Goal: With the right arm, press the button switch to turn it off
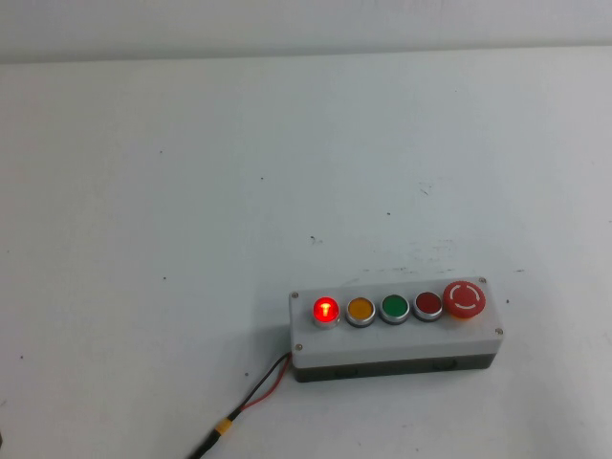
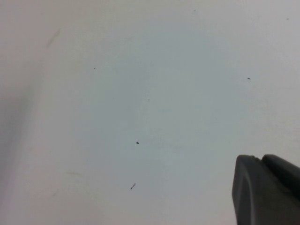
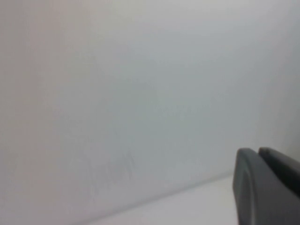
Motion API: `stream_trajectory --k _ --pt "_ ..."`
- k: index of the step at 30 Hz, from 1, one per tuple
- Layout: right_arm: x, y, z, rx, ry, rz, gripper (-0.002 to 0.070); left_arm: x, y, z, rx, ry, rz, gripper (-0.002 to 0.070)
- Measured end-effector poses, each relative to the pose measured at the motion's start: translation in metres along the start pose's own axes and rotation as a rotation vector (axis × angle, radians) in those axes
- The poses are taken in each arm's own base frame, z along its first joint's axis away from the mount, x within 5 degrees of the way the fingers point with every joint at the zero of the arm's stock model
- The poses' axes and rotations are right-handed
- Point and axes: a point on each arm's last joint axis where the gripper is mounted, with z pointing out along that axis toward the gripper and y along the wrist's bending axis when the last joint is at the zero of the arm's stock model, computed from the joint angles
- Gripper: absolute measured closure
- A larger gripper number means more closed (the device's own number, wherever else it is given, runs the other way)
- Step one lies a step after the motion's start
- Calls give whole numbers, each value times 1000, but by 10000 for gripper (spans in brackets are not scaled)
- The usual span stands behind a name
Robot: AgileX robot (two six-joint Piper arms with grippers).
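Note:
The button switch is a small round bright-red button with a silver rim. It glows at the left end of a white five-button box, next to the orange button. The box lies on the white table at the front, right of centre. Neither arm shows in the high view. My left gripper shows in the left wrist view, its fingers together over bare table. My right gripper shows in the right wrist view, its fingers together and empty, with only white surface before it. The box does not show in either wrist view.
On the box, right of the orange button, sit a green button, a darker red button and a big red mushroom stop button. A red and black cable runs from the box's left end toward the front edge.

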Motion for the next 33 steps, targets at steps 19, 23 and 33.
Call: stream_trajectory --k 19,23,33 --pt "-119 33 -8 -186 -469 404 692 0 0 0 0 0 0 677" --pt "-163 61 17 -218 -349 213 692 0 0 0 0 0 0 677" --pt "-194 88 123 -29 278 -131 692 0 0 0 0 0 0 677"
